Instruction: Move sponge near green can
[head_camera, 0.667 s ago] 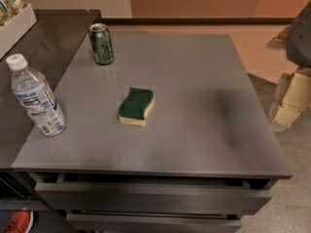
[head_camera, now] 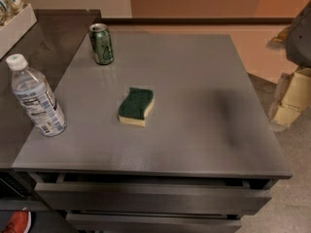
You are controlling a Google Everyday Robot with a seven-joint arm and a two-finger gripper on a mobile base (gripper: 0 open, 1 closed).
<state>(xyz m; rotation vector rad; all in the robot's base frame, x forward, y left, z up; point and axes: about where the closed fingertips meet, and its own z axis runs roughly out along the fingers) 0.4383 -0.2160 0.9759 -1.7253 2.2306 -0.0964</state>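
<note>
Nothing has visibly moved. Our gripper [head_camera: 290, 97] hangs well right of the sponge [head_camera: 136, 106], open or closed we cannot tell. It lies on the tabletop [head_camera: 204, 72], long axis front-to-back, green can [head_camera: 101, 43] behind-left.

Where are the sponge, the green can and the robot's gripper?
sponge [head_camera: 136, 105]: camera view, dark green top.
green can [head_camera: 102, 46]: camera view, middle of its side.
gripper [head_camera: 288, 101]: camera view, pale part at right edge, beside the table [head_camera: 194, 76].
</note>
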